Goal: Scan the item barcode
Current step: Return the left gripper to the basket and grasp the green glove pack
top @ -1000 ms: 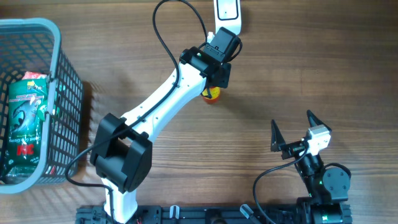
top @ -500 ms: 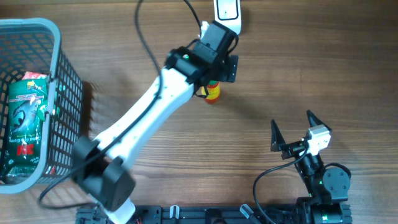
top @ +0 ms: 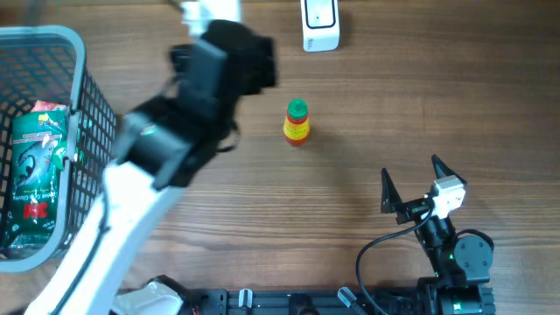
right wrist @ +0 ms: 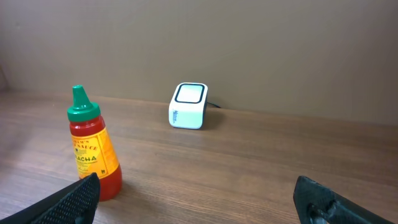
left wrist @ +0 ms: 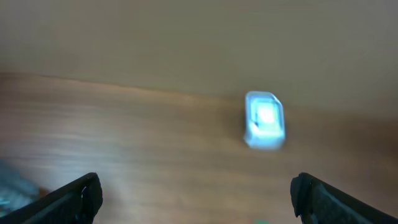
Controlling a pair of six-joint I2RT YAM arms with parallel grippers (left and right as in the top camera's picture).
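Sauce bottle (top: 297, 122) stands upright near the table's middle, just short of the scanner (top: 320, 24), touched by neither arm. Left gripper (left wrist: 196, 199) spread wide, empty. Right gripper (top: 410, 171) likewise, near the front-right corner. No scan under way; whether one is done, cannot tell.

Left tool (left wrist: 198, 196) off bottle (top: 297, 123), seemingly leftward.

1. A grey-blue plastic basket (top: 44, 36) with mesh walls stands at the table's left edge, partly cut off by the overhead frame.
2. A green printed packet (top: 37, 166) lies inside it, lengthwise along the floor. It carries red markings near its lower end, and the print is too small to read.
3. The wooden table (top: 420, 96) has brown grain running side to side.
4. A plain beige-brown wall (right wrist: 280, 50) rises behind the table's far edge.
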